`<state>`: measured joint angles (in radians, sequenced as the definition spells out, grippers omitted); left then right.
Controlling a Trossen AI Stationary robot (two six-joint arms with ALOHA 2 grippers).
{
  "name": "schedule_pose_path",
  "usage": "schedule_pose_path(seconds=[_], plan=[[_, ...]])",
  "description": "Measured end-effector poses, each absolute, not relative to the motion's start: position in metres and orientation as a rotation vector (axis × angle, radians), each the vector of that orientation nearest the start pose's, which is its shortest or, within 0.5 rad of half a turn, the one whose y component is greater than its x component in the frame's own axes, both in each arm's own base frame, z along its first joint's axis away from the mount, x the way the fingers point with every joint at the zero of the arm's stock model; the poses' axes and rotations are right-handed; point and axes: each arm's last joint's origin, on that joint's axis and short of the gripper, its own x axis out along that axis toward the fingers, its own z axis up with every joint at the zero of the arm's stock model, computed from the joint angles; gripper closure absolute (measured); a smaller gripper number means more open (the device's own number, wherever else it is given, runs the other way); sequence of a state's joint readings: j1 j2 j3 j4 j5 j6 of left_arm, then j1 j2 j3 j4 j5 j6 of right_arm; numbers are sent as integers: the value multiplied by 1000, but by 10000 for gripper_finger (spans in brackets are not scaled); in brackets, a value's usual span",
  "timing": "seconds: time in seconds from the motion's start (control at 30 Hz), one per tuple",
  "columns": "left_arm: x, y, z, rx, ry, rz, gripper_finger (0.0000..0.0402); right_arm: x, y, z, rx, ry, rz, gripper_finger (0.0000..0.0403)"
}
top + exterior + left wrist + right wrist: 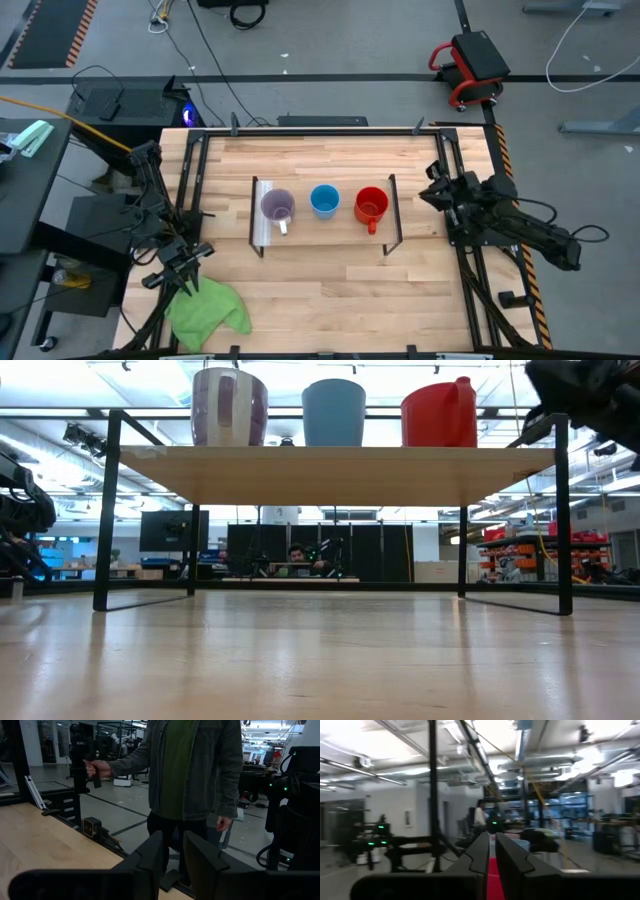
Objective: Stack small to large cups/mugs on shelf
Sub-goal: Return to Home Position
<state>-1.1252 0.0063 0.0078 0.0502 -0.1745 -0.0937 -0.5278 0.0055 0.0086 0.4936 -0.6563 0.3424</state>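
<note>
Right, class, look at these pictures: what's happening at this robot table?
Three cups stand in a row on the shelf: the purple mug, the blue cup and the red mug. Neither arm holds anything. The left gripper hangs at the left edge of the table near the green cloth, slightly open. The right gripper sits shut beside the shelf's right end, facing the red mug.

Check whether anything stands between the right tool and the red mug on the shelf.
Only the black end frame of the shelf: seen from above, it stands between the right tool, just off that end, and the red mug. Nothing else visible lies in that gap.
</note>
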Motion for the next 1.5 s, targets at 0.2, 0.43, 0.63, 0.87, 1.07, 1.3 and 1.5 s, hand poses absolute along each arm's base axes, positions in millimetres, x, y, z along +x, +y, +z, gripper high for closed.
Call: schedule_pose_path(seconds=[0.2,0.43,0.63,0.87,1.07,1.3,1.5], plan=[[46,-85,170,-118,2,-952,317,84,-31,196,85,-275,81,364],[46,-85,171,-119,2,-952,311,86,-34,185,94,-188,-11,364],[46,-85,170,-119,2,-952,319,87,-35,182,51,-153,-23,364],[46,-85,171,-119,1,-952,312,88,-35,174,39,-76,-30,364],[46,-85,171,-119,2,-952,314,88,-35,174,86,-76,-25,364],[46,-85,171,-119,2,-952,317,88,-35,174,218,-78,-20,364],[46,-85,171,-119,1,-952,311,88,-35,174,267,-78,-18,364]])
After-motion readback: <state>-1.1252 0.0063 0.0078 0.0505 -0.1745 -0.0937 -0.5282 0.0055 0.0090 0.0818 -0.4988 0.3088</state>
